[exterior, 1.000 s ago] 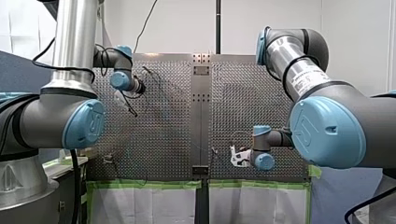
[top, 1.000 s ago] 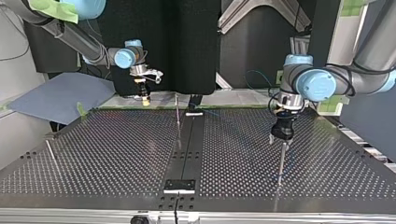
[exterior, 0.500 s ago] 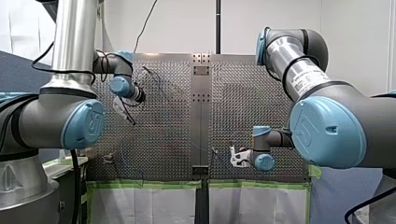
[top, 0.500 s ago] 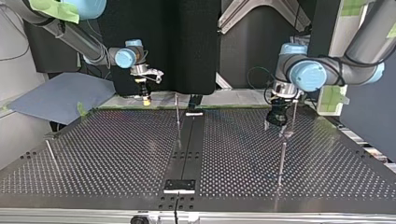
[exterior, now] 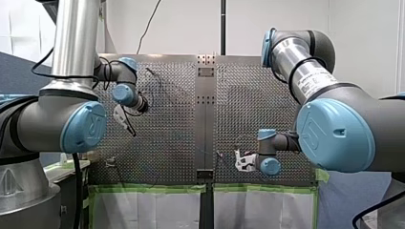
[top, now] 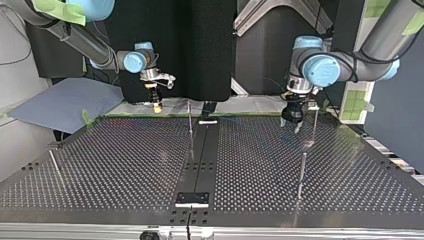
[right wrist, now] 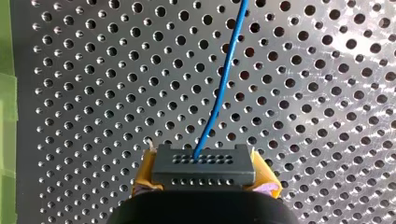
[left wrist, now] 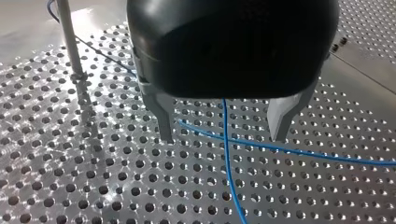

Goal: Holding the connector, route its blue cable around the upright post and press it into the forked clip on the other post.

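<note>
Right gripper (right wrist: 204, 176) pinches connector (right wrist: 203, 164), blue cable (right wrist: 223, 79) leading ahead; left gripper (left wrist: 223, 138) spread, straddling cable beside upright post (left wrist: 69, 37).

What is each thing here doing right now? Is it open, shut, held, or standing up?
Left end effector: open, not gripping the cable.
Right end effector: shut on the connector.
Connector: held, cable plugged in.
Cable: free, running out from the connector.
Post: upright.

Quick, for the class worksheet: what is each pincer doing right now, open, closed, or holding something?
Left pincer: open, with the blue cable passing through the gap, ungripped.
Right pincer: closed on the connector.
</note>
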Available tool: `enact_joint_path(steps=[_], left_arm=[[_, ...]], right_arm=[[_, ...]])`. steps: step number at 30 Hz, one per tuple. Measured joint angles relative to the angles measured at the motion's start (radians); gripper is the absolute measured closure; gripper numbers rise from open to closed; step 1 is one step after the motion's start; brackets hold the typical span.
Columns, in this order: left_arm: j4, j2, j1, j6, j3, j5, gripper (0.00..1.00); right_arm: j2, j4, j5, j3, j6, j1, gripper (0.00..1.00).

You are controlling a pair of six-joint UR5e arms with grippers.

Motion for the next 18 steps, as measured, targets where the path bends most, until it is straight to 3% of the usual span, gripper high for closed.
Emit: enact_joint_path(steps=[9, 18], left_arm=[[0.028, 0.072, -0.026, 0.082, -0.075, -0.057, 0.00], [0.005, 0.157, -0.068, 0.167, -0.160, -0.067, 0.00]], right_arm=[[0.002, 0.000, 0.000, 0.000, 0.001, 0.000, 1.00], [0.004, -0.001, 0.000, 0.000, 0.003, 0.000, 1.00]])
